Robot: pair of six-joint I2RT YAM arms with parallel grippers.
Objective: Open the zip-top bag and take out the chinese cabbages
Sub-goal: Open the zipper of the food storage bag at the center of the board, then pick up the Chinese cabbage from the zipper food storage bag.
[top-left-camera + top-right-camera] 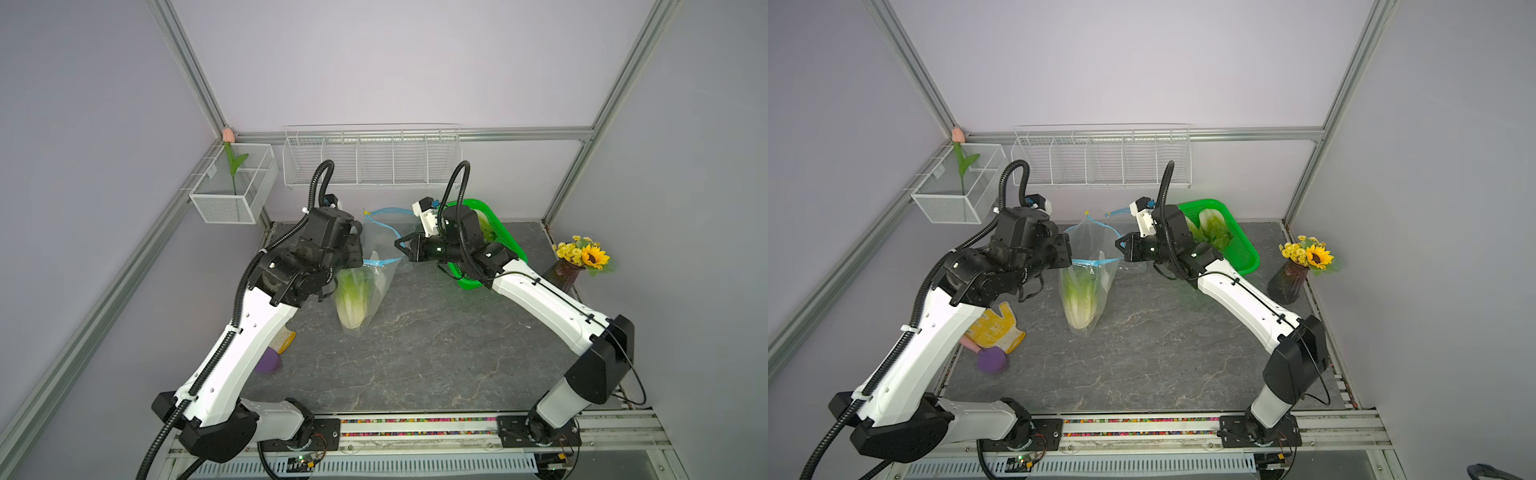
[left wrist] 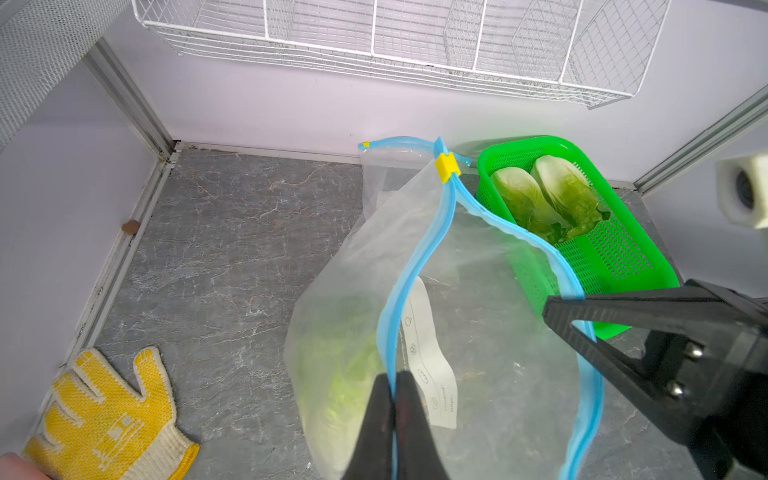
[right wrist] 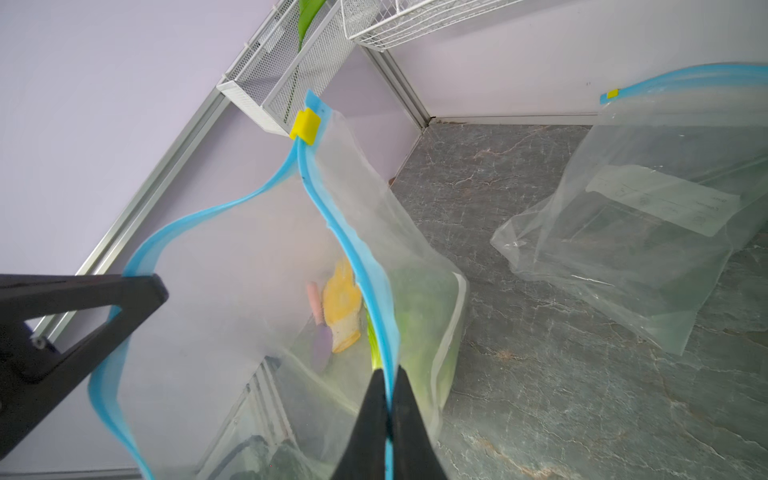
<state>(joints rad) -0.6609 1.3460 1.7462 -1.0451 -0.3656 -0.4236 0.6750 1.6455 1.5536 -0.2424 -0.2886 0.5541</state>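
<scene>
The clear zip-top bag [image 1: 1096, 266] with a blue rim hangs open between my two grippers, its yellow slider [image 2: 447, 166] at the far end of the zip. My left gripper [image 2: 392, 376] is shut on one side of the rim, and my right gripper [image 3: 388, 372] is shut on the opposite side. One chinese cabbage [image 1: 1077, 299] lies inside the bag, white base toward the bag's bottom. Two more chinese cabbages [image 2: 523, 195] [image 2: 569, 187] lie in the green basket [image 1: 1246, 253] behind my right arm.
A second, empty zip bag [image 3: 644, 216] lies by the back wall. A yellow glove [image 1: 994, 328] and a purple object [image 1: 992, 359] lie under my left arm. A vase of sunflowers [image 1: 1304, 262] stands at the right edge. A wire rack [image 1: 1100, 158] and a mesh box [image 1: 955, 191] hang on the walls.
</scene>
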